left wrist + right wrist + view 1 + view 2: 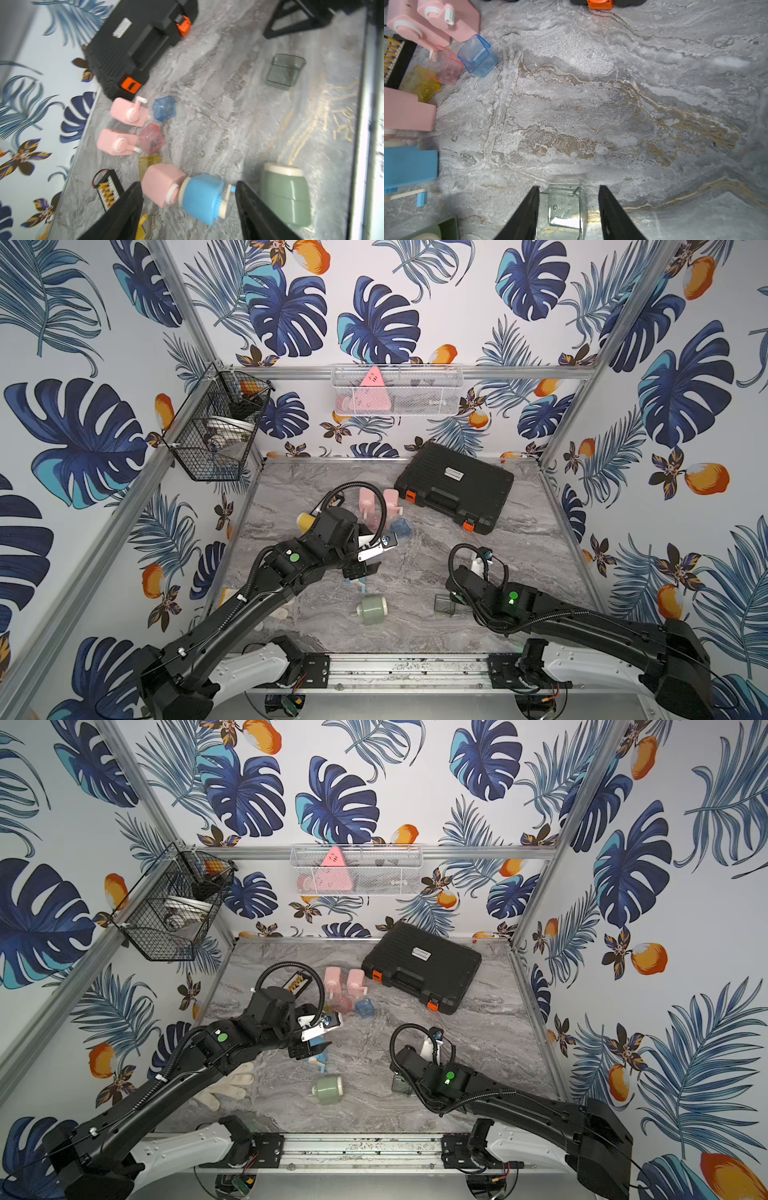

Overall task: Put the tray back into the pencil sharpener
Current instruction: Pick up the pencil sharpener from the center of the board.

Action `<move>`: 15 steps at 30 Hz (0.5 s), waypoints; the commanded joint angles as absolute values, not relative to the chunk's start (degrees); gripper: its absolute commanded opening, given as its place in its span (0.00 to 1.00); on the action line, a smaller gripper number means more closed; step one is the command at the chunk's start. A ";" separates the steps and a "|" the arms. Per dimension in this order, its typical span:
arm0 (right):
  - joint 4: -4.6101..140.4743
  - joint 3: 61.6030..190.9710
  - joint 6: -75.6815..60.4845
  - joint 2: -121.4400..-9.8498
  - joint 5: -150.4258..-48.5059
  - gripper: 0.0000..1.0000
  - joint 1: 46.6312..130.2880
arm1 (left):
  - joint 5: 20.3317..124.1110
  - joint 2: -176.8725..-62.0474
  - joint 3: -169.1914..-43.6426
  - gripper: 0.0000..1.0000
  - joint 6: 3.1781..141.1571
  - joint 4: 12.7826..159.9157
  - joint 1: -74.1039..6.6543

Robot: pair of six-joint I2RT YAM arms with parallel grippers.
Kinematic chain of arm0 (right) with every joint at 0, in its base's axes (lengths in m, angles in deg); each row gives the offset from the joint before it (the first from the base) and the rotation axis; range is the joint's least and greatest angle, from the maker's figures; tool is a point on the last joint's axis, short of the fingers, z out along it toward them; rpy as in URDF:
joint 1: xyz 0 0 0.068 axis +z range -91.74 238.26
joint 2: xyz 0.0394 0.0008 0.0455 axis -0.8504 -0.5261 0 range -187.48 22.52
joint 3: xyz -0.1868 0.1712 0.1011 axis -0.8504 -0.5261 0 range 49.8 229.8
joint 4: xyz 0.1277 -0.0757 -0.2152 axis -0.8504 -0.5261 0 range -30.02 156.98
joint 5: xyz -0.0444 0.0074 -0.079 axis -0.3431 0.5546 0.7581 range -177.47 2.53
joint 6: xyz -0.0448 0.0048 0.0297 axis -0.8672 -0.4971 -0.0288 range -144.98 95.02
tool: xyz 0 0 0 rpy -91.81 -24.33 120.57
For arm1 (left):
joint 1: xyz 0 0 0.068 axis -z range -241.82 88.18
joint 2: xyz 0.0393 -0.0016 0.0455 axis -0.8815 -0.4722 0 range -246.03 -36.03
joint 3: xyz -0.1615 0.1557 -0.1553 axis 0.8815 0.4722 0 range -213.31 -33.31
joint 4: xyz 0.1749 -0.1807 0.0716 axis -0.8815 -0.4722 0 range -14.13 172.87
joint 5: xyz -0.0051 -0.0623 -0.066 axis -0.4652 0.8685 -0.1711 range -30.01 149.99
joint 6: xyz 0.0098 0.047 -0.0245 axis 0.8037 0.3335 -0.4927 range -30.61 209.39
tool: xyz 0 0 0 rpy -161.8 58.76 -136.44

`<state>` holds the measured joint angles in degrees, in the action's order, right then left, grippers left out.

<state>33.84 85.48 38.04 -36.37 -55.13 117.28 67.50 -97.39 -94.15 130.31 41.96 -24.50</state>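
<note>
Fingers point(527, 216) of your right end effector point(569, 186) sit closest in the wrist view, roughly half parted, straddling the grey tray point(562, 212). One finger looks to be against the tray wall and a gap shows at the other, so nothing is gripped. Tray stands on the surface point(633, 104), open side up as far as I can tell. Straddling its flat walls makes sense: they offer a square bite.

Your left end effector point(188, 182) is parted wide, holding nothing. Blue sharpener point(201, 199) lies on its side between its fingers, gaps both sides, with a pink sharpener point(161, 182) touching one end of it. Green sharpener point(286, 195) lies just outside the opposite finger.

My read: the grey tray's tint suits the green sharpener, not the blue sharpener. The blue tray point(164, 108) sits well ahead of the left end effector. Check which one you mean to steady. I can't see any slot opening, so can't tell which way it faces.

Likely next: right closes on the tray and lifts, left pins the sharpener so it doesn't slide under the push. Thin clear walls, so squeeze lightly. The rounded housing could roll.
</note>
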 commanded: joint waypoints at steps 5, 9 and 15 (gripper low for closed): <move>32.96 82.91 38.83 -33.22 -55.01 0.49 114.79 | 69.13 -99.01 -92.93 0.76 136.78 28.64 -20.25; 33.04 82.32 38.99 -32.46 -55.55 0.49 114.35 | 69.41 -101.16 -91.53 0.76 133.51 27.84 -17.93; 33.10 81.88 38.91 -32.28 -55.91 0.49 114.18 | 67.16 -106.14 -90.06 0.77 128.37 28.51 -14.63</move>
